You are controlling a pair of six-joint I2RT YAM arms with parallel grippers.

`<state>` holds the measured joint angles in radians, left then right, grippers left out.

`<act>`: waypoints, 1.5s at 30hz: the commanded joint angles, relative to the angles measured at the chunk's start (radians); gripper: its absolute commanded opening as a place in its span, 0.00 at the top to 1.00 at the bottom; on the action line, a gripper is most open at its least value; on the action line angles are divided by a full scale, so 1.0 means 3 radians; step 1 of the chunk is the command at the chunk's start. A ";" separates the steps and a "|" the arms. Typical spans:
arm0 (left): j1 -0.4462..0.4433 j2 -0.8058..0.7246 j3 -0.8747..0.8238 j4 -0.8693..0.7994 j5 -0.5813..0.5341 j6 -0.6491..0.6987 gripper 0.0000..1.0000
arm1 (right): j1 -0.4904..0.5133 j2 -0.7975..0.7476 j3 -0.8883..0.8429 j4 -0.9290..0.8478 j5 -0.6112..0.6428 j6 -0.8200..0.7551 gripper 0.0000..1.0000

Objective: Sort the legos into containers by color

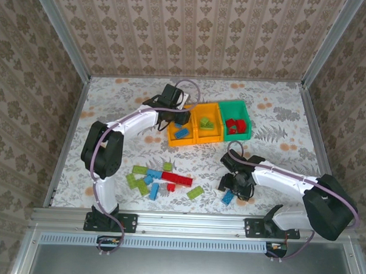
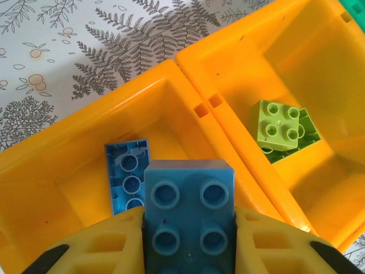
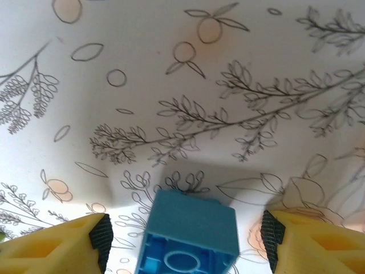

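Your left gripper (image 2: 189, 231) is clamped on a blue studded plastic brick (image 2: 188, 191), held above the leftmost orange-yellow bin (image 2: 114, 98) of the joined row of three plastic bins. A flat blue brick (image 2: 126, 171) lies underside-up inside that bin. Lime green bricks (image 2: 278, 123) sit in the middle orange-yellow bin (image 2: 239, 40), and red bricks (image 1: 234, 126) in the green bin (image 1: 236, 105) at the row's right end. Nearer you than that end, your right gripper (image 3: 183, 235) stands released, its fingers (image 3: 68, 245) apart from a second blue brick (image 3: 191, 220) on the table. Loose bricks (image 1: 146, 183) lie on your side of the row's left end.
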<state>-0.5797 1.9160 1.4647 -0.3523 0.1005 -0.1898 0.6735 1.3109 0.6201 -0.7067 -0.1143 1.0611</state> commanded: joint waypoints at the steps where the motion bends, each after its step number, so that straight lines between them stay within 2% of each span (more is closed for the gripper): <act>1: 0.0030 -0.0099 0.0021 -0.0031 -0.0119 -0.0098 0.60 | 0.0028 0.0099 0.0045 0.0074 -0.0070 0.0080 0.32; 3: 0.0030 -0.0153 -0.0036 -0.0014 -0.0200 -0.0113 0.53 | 0.0030 0.0121 0.0050 0.0088 -0.0055 0.0070 0.37; 7: 0.0030 -0.0356 -0.0233 0.0096 -0.0358 -0.0171 0.31 | 0.0030 0.0095 0.0136 0.0074 0.0037 0.0055 0.58; 8: 0.0030 -0.0428 -0.0312 0.0151 -0.0393 -0.0185 0.21 | 0.0030 0.0079 0.0191 0.0073 0.0086 0.0023 0.64; 9: 0.0026 -0.0502 -0.0398 0.0219 -0.0413 -0.0186 0.04 | 0.0038 0.0056 0.0267 0.0070 0.0144 -0.0020 0.69; 10: 0.0025 -0.0580 -0.0473 0.0284 -0.0430 -0.0199 0.00 | 0.0043 0.0048 0.0341 0.0069 0.0178 -0.0060 0.72; 15: 0.0014 -0.1105 -0.1061 0.0770 -0.0529 -0.0184 0.00 | 0.0036 0.0129 0.0932 0.0349 0.0277 -0.0477 0.77; 19: 0.0015 -0.1526 -0.1627 0.1084 -0.0418 -0.0001 0.00 | -0.0051 0.0577 0.1427 0.0845 0.0093 -0.0763 0.77; 22: 0.0015 -0.1765 -0.1927 0.1010 -0.0311 0.0196 0.00 | -0.0129 0.1032 0.1920 0.0980 -0.0060 -0.0943 0.77; 24: 0.0005 -0.1890 -0.2076 0.0826 -0.0377 0.0237 0.00 | -0.0175 0.1302 0.2268 0.1010 -0.0135 -0.1030 0.77; 26: -0.0001 -0.1981 -0.2187 0.0644 -0.0509 0.0137 0.00 | -0.0218 0.1560 0.2557 0.1043 -0.0242 -0.1088 0.77; 32: -0.0170 -0.2309 -0.2579 0.0512 -0.0489 -0.0079 0.00 | -0.0362 0.2206 0.3345 0.0755 -0.0205 -0.1158 0.77; 35: -0.0330 -0.2273 -0.2499 0.0185 -0.0695 -0.0214 0.01 | -0.0379 0.2421 0.3675 0.0593 -0.0119 -0.1261 0.76; 39: -0.0497 -0.2050 -0.2361 -0.0086 -0.0661 -0.0392 0.02 | -0.0383 0.2695 0.4071 0.0268 -0.0001 -0.1393 0.71; 42: -0.0586 -0.1838 -0.2272 -0.0201 -0.0592 -0.0532 0.05 | -0.0385 0.2827 0.4210 0.0150 0.0055 -0.1417 0.65; 45: -0.0636 -0.1647 -0.2195 -0.0283 -0.0501 -0.0642 0.11 | -0.0385 0.2864 0.4222 0.0135 0.0084 -0.1420 0.55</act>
<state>-0.7589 1.3880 0.7677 -0.3687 -0.0704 -0.3191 0.5564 2.1452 1.8542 -0.5926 -0.1226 0.6559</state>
